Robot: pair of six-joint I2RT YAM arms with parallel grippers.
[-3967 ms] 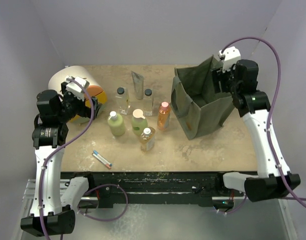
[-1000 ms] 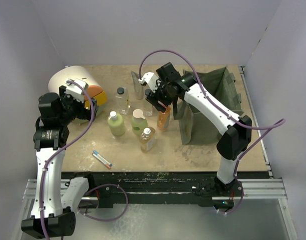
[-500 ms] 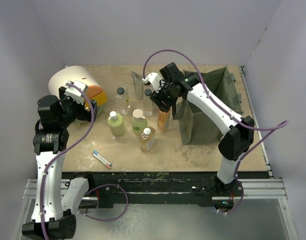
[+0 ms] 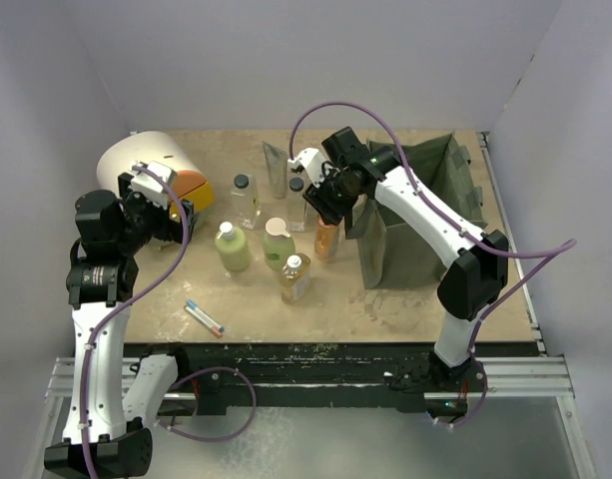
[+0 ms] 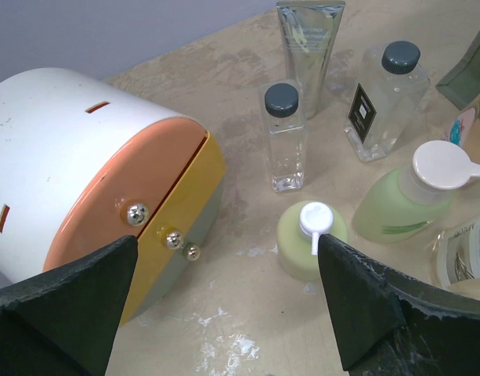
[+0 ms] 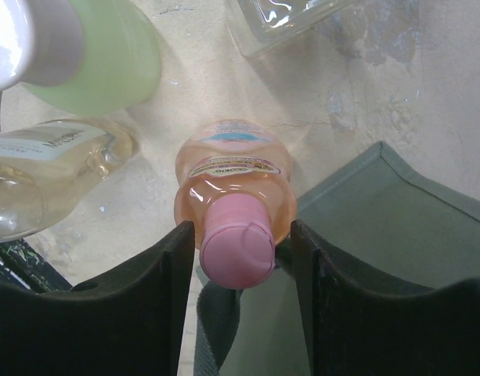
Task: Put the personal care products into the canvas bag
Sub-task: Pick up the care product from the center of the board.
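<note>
The right hand [image 6: 242,235] was positioned over the orange bottle [image 6: 233,180], its fingers set on either side of the pink cap. The bottle was not yet clamped. The bottle was stood upright on the tabletop [image 4: 256,299], just beside the canvas bag [image 4: 390,257]. The left hand [image 5: 228,243] was held wide apart, with nothing in it, near the domed box [image 5: 67,157].

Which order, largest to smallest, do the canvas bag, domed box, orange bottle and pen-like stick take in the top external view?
1. canvas bag
2. white and orange domed box
3. orange bottle
4. pen-like stick, much thinner
</note>
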